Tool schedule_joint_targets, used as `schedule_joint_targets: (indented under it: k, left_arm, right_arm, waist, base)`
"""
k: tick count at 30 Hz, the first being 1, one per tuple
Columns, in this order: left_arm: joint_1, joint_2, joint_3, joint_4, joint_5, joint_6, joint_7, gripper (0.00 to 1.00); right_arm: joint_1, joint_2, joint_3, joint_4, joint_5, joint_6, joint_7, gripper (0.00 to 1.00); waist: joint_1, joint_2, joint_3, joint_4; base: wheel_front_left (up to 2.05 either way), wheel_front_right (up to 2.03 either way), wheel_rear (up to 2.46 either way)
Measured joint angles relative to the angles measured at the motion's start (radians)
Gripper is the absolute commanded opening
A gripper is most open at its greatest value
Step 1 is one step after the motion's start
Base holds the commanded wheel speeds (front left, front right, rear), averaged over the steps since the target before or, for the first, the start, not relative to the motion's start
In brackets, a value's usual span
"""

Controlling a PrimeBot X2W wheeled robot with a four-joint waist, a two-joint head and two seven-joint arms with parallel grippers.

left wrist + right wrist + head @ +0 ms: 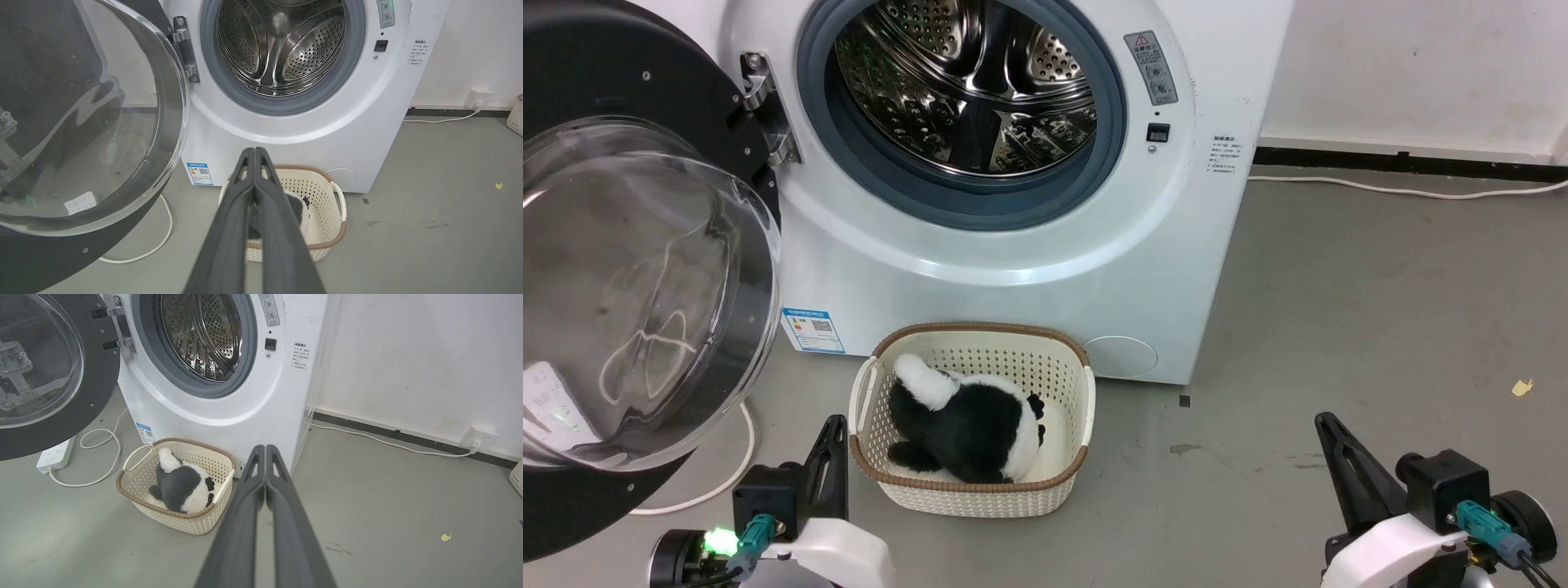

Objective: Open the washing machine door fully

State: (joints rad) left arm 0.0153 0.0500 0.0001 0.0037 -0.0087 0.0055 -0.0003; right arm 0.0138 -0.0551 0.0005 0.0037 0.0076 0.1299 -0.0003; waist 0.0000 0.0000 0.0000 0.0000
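Jaws of both arms pressed together, empty, low over the floor [1339, 310]. The washing machine door [645, 286] hangs wide open on the washing machine [1013, 278] left hinge [764, 106]; probably heavy, rigid, slippery glass: push the black rim [572, 506].

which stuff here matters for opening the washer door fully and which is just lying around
For the job: washing machine door, already swung out on its hinge; washing machine.

Just lying about: basket on the floor, plush toy inside it, power strip, paper scrap.
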Motion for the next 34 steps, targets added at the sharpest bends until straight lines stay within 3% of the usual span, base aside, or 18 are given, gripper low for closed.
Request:
schedule_joint_targets:
  k: [34]
  left_arm:
    - [0.000, 0.000, 0.000, 0.000, 0.000, 0.000, 0.000, 0.00]
  right_arm:
    - [0.000, 0.000, 0.000, 0.000, 0.000, 0.000, 0.000, 0.00]
  waist:
    - [-0.0001, 0.0000, 0.000, 0.000]
  base:
    - [0.00, 0.00, 0.00]
